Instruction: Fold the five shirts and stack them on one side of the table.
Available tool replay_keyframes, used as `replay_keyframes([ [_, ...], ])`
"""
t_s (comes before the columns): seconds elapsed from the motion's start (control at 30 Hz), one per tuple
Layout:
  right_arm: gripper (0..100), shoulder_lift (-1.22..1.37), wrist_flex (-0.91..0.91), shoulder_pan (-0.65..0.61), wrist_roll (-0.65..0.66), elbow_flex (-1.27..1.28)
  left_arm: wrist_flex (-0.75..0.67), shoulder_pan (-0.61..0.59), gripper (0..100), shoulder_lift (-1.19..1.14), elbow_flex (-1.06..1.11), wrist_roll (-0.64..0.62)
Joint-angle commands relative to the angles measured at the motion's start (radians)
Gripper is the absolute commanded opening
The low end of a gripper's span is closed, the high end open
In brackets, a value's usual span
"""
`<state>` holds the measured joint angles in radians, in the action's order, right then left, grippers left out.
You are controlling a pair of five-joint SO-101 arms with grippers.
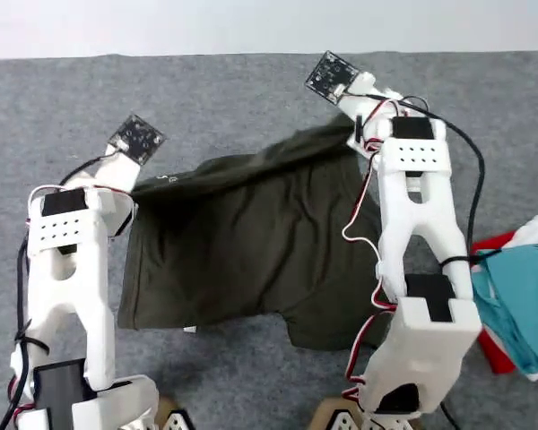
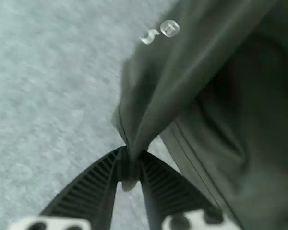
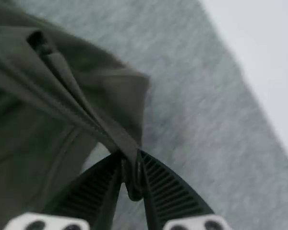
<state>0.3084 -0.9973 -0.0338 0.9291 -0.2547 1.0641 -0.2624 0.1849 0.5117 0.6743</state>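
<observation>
Olive-green shirt [image 1: 242, 242] lies on the grey table [image 1: 251, 98], far edge stretched crosswise between left gripper [image 2: 129, 167] and right gripper [image 3: 132, 175], each clamped on that edge; body trails toward the arm bases.

Shirt [image 1: 242, 242] lies spread on the table [image 1: 206, 98], between the two arms. Left arm [image 1: 67, 260] stands along the shirt's left side. Left gripper [image 2: 129, 167] is clamped on the shirt's far left corner. Right arm [image 1: 421, 224] extends over the shirt's right side. Right gripper [image 3: 132, 175] is clamped on the far right corner. The shirt's near edge rests on the table. Pile of shirts [image 1: 520, 305] lies at the table's right edge, just beside the right arm's base, apart from the spread shirt.
</observation>
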Motion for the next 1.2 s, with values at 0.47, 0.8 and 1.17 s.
replay_keyframes([
  [0.47, 0.9, -0.282, -0.682, 0.033, 0.028, -0.011, 0.373, -0.005, 0, 0.014, -0.041, 0.288],
  [0.8, 0.9, -0.456, -0.796, 0.087, 0.143, 0.221, 0.525, -0.057, 0, 0.012, -0.090, 0.480],
  [1.17, 0.9, -0.676, -0.748, 0.088, 0.226, 0.646, 0.598, -0.107, 0, 0.003, -0.127, 0.566],
])
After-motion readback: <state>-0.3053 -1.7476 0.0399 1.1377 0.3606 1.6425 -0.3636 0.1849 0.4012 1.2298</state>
